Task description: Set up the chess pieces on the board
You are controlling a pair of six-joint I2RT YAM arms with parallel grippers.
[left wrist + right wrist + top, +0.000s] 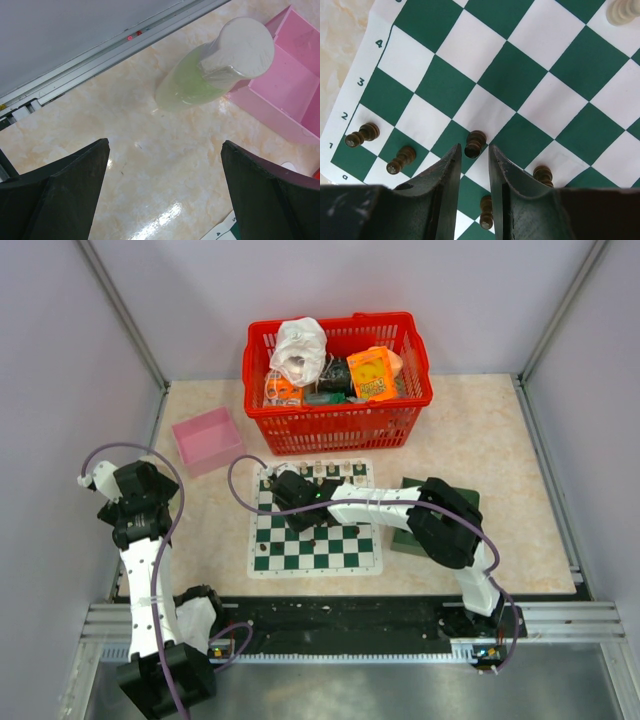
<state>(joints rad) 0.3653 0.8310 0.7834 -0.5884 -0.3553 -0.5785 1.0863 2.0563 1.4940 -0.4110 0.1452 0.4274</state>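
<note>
The board of green and white checks lies at mid-table. In the right wrist view, several dark brown chess pieces stand near its corner: one, a second, a third and another between the fingers farther back. My right gripper hovers low over the board, its jaws narrow but apart. One dark pawn stands just past the tips, untouched on either side. My left gripper is wide open over bare table at the left, holding nothing.
Cream pieces line the board's far edge; one shows in the right wrist view. A red basket of clutter stands behind. A pink box and a pale green bottle sit near the left gripper. A dark green tray lies under the right arm.
</note>
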